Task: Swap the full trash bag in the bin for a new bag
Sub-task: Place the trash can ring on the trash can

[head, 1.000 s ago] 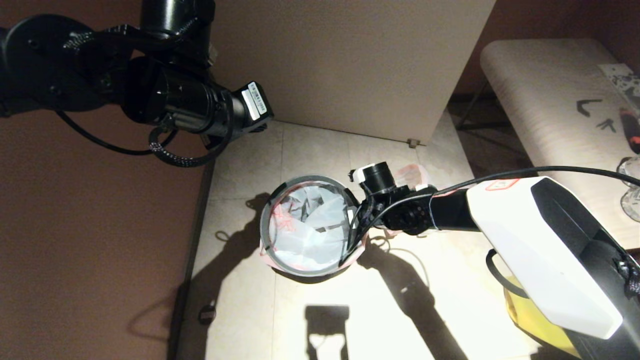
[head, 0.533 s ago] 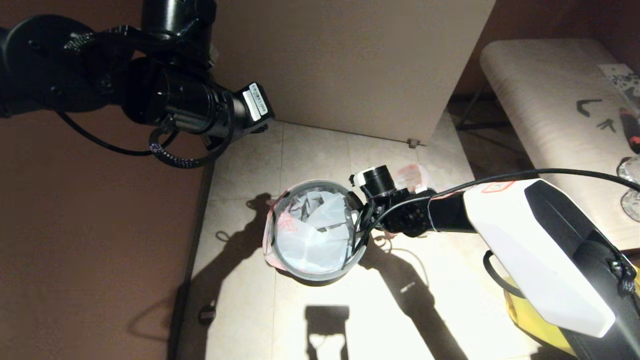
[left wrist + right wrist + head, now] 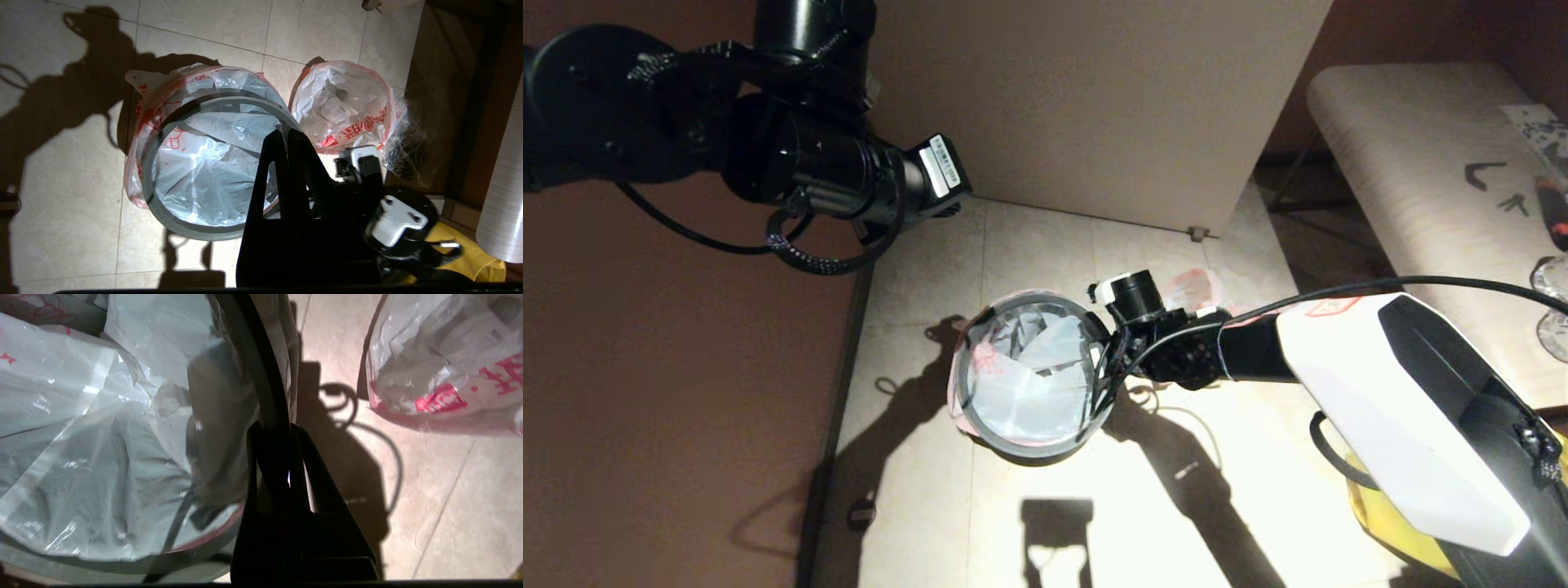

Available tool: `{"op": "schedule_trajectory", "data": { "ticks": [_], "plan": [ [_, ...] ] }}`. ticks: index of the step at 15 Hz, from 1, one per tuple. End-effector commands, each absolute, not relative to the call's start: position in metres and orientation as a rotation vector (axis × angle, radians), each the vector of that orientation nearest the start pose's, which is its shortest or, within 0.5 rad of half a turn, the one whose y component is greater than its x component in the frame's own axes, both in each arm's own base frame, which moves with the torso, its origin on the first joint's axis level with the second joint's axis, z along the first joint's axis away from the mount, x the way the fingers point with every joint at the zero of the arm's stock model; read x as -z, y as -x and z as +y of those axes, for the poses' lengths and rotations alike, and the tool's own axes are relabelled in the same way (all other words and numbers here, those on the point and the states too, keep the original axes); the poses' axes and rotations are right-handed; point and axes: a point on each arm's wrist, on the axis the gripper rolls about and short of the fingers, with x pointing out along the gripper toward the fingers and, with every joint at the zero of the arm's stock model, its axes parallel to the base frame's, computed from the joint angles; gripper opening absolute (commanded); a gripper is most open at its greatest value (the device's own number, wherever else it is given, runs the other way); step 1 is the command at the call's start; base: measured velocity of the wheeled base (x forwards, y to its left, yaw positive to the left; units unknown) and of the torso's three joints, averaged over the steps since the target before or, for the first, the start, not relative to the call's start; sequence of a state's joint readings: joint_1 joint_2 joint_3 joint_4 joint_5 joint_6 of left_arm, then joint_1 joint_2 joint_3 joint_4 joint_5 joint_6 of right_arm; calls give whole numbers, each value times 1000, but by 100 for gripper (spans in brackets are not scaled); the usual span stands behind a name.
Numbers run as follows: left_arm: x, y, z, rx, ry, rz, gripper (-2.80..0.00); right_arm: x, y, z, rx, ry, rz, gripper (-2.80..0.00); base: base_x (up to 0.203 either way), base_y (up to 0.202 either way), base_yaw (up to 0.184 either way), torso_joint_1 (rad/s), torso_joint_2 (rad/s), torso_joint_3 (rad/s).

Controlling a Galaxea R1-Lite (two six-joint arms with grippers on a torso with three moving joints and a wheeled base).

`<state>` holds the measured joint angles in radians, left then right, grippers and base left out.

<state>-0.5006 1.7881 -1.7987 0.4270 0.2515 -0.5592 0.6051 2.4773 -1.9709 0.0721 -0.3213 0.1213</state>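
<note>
The bin (image 3: pixel 1036 447) stands on the floor tiles with the new bag (image 3: pixel 1021 384) lining it. The bag's pinkish-red edge (image 3: pixel 139 122) is folded out over the rim under the grey hoop (image 3: pixel 192 232). My right gripper (image 3: pixel 276 430) is shut on the bin's rim (image 3: pixel 265 375) and the bag film there, at the bin's right side (image 3: pixel 1098 384). The full trash bag (image 3: pixel 343 106) sits on the floor just beyond, also seen in the right wrist view (image 3: pixel 441 355). My left gripper (image 3: pixel 284 134) hangs high above the bin, shut and holding nothing.
A white cabinet (image 3: pixel 1094 106) stands behind the bin and a pale bench (image 3: pixel 1405 163) at the right. A yellow bag (image 3: pixel 1388 523) lies under my right arm. A clear crinkly bag (image 3: pixel 408 151) rests beside the full bag. A brown wall (image 3: pixel 670 408) runs along the left.
The right gripper and the bin rim it holds swung slightly right, then back left. The left arm has barely moved.
</note>
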Motion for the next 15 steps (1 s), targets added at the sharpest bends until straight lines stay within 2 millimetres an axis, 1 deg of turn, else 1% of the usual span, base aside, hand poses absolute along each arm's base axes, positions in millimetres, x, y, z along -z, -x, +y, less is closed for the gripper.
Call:
{"op": "schedule_trajectory", "data": {
  "ticks": [1,3,6,12,15],
  "plan": [
    [-330,-292,-154,128,399,444,-280,-133,-416,280,-242,130,528,-280,0,0,0,0,0,0],
    [-331,-291,-153,128,399,443,-280,-144,-412,278,-245,130,526,-280,0,0,0,0,0,0],
    [-331,-290,-154,131,399,443,-280,-149,-409,278,-250,129,521,-280,0,0,0,0,0,0],
    [-330,-291,-154,130,397,444,-280,-141,-412,282,-287,120,526,-280,0,0,0,0,0,0],
    [-328,-294,-155,127,393,449,-280,-128,-420,287,-297,104,498,-280,0,0,0,0,0,0]
  ]
}}
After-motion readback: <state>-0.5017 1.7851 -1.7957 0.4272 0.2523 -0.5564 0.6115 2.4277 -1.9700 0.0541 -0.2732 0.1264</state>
